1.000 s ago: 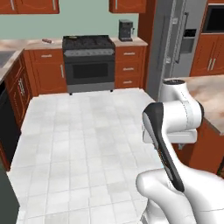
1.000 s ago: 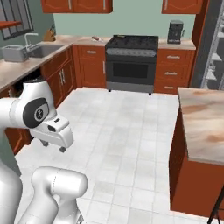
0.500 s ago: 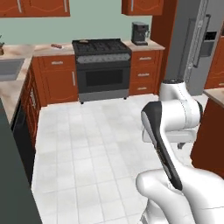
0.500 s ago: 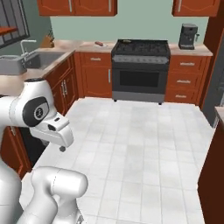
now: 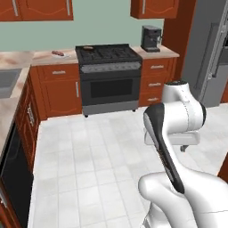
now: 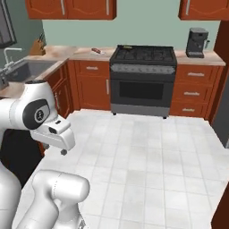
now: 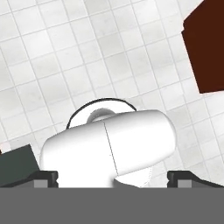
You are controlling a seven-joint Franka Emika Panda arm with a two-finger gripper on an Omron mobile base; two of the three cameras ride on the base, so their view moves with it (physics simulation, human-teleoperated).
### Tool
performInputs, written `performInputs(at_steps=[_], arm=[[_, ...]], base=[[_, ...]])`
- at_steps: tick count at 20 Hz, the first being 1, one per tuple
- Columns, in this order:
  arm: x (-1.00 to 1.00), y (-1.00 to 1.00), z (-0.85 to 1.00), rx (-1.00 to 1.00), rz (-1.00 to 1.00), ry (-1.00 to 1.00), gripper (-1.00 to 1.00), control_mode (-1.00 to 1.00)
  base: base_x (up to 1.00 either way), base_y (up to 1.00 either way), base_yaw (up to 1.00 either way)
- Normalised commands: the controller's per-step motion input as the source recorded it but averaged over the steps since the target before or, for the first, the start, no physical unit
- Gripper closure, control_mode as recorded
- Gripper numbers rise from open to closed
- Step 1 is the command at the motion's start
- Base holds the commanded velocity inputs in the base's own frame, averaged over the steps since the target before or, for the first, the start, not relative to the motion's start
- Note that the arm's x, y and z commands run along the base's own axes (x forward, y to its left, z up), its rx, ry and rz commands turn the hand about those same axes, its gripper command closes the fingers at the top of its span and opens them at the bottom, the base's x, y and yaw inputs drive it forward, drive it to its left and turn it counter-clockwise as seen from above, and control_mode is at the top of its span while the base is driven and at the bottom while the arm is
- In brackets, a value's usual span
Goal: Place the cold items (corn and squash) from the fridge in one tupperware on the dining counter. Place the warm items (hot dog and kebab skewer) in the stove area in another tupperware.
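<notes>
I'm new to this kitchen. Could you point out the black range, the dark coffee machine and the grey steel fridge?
black range (image 6: 142, 82), right base view, on its oven door.
dark coffee machine (image 5: 151, 38), left base view, on its body.
grey steel fridge (image 5: 208, 58), left base view, on its door.

Stove area (image 5: 108, 71) – matt black range, red-brown wood cabinets (image 6: 92, 85) with a slight sheen. Fridge (image 5: 209, 58) – brushed grey steel. Floor (image 6: 147, 156) glossy white tile, counters (image 5: 49, 57) beige marbled stone.

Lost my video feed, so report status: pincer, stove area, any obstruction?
Pincer open, empty, over floor tiles. Stove area ahead, across the white floor. Path looks unobstructed.
</notes>
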Motion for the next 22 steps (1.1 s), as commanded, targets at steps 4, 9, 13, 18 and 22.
performInputs(at_steps=[4, 9, 13, 18, 22], arm=[[0.0, 0.0, 0.0, 0.0, 0.0, 0.0, -1.0, 1.0], [0.0, 0.0, 0.0, 0.0, 0.0, 0.0, -1.0, 1.0], [0.0, 0.0, 0.0, 0.0, 0.0, 0.0, -1.0, 1.0], [0.0, 0.0, 0.0, 0.0, 0.0, 0.0, -1.0, 1.0], [0.0, 0.0, 0.0, 0.0, 0.0, 0.0, -1.0, 1.0]], base=[[1.0, -0.04, 0.0], [1.0, 0.0, 0.0], [1.0, 0.03, -0.01], [1.0, 0.13, -0.05], [1.0, 0.25, -0.1]])
